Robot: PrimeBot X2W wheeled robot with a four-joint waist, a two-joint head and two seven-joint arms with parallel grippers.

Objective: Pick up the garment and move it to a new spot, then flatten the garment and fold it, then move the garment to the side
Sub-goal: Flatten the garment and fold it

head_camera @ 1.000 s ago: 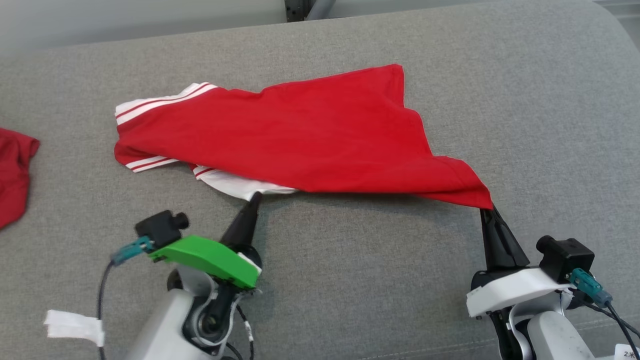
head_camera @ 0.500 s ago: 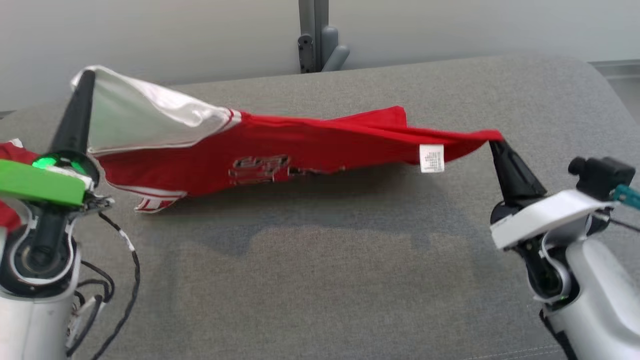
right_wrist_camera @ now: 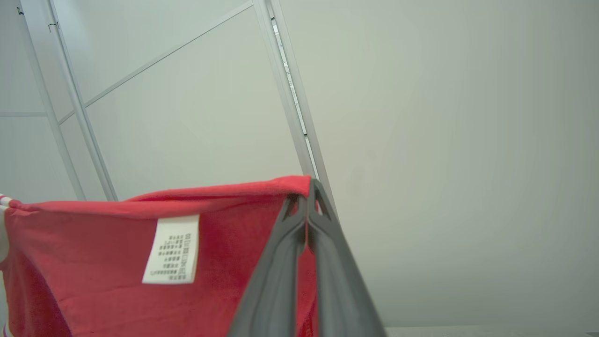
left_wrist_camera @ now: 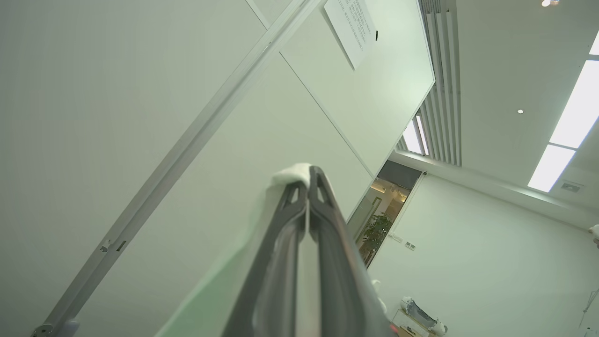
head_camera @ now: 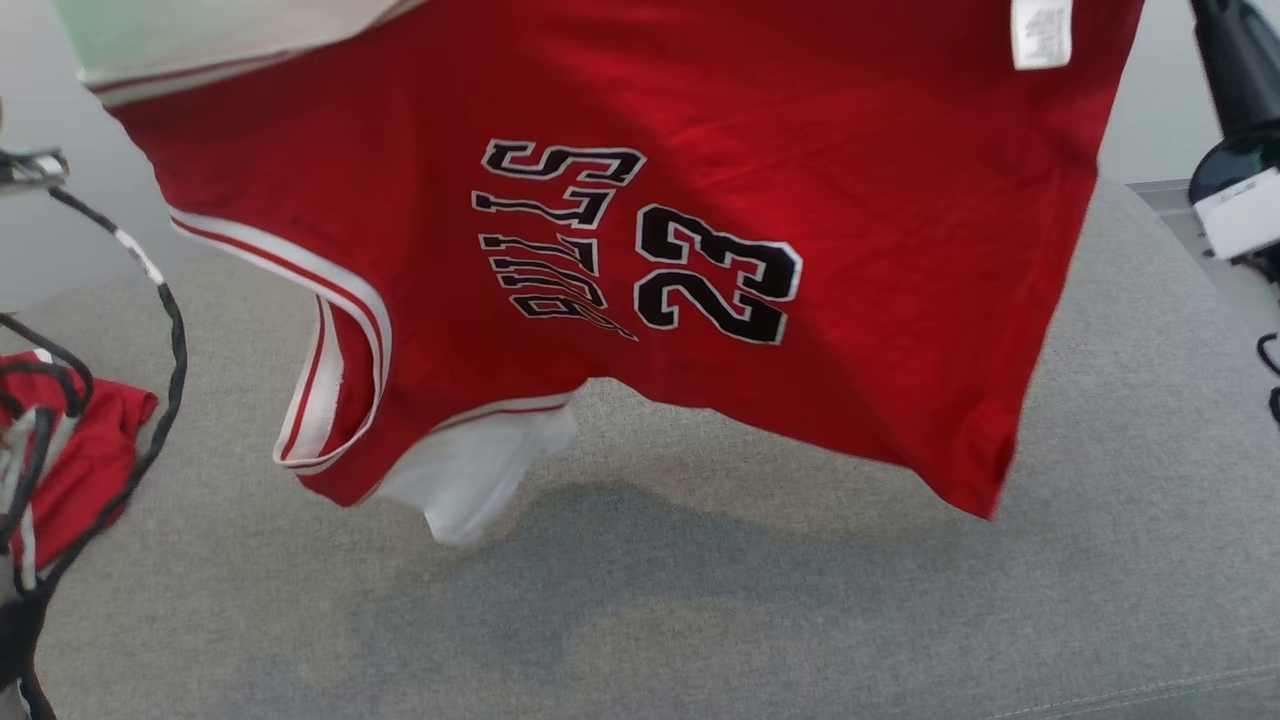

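Observation:
The garment (head_camera: 800, 150) is a red jersey with white trim and black "23" print, hanging sideways in the air above the grey cushion (head_camera: 700, 620). Its white-lined part (head_camera: 200, 40) rises at the upper left. My left gripper (left_wrist_camera: 308, 175) is shut, pinching white cloth (left_wrist_camera: 290, 174) at its tips and pointing up at the wall. My right gripper (right_wrist_camera: 309, 187) is shut on a red corner of the garment (right_wrist_camera: 93, 262), next to a white care label (right_wrist_camera: 172, 249). The right gripper's dark fingers (head_camera: 1235, 60) show at the head view's upper right.
Another red cloth (head_camera: 80, 470) lies at the cushion's left edge, behind my left arm's black cables (head_camera: 165, 330). A pale wall with metal framing (right_wrist_camera: 290, 93) stands behind. Open grey cushion lies under and in front of the hanging garment.
Both grippers have lifted the garment off the cushion; it went from lying flat, to stretched between them, to hanging high and spread. The head camera has tilted as well.

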